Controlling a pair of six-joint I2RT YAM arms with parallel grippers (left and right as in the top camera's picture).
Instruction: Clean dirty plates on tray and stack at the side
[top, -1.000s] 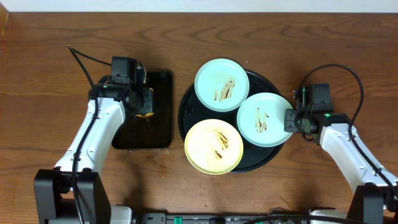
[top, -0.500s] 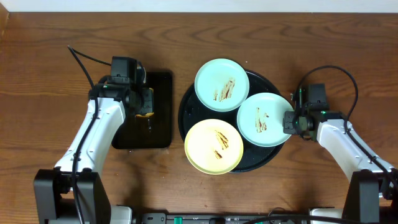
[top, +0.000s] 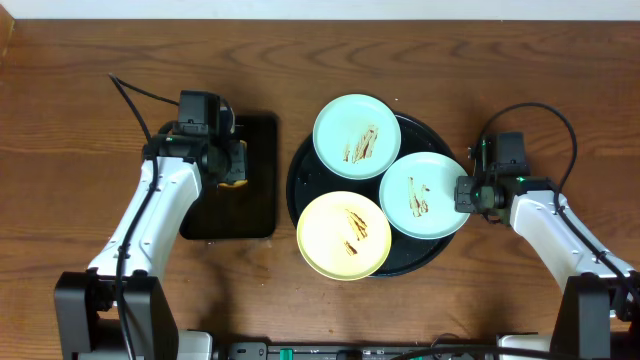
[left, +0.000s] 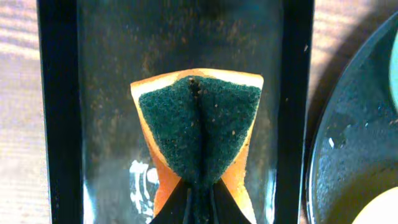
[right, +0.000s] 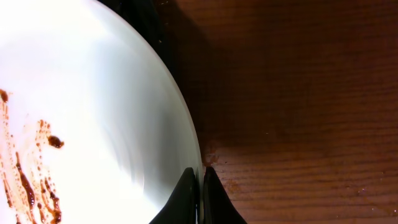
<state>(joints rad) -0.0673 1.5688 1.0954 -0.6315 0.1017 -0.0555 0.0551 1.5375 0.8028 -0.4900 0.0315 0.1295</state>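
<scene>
The large round black tray (top: 301, 160) holds three streaked plates: a light blue plate (top: 357, 123) at the back, a pale mint-white plate (top: 420, 192) on the right and a pale yellow plate (top: 343, 234) at the front. My right gripper (top: 466, 193) is shut on the right rim of the mint-white plate (right: 93, 112), its fingertips (right: 200, 177) pinching the edge. My left gripper (top: 232, 170) is shut on an orange sponge with a green scrub face (left: 199, 124), folded between its fingers (left: 198, 190) over the small rectangular black tray (left: 56, 112).
The rectangular black sponge tray (top: 255, 215) lies left of the round tray. Bare wooden table (top: 560, 90) surrounds both trays. The round tray's rim (left: 323, 168) shows at the right of the left wrist view.
The right gripper has closed in on the mint-white plate's rim and nudged the plate slightly left. The left arm with the sponge has hardly moved.
</scene>
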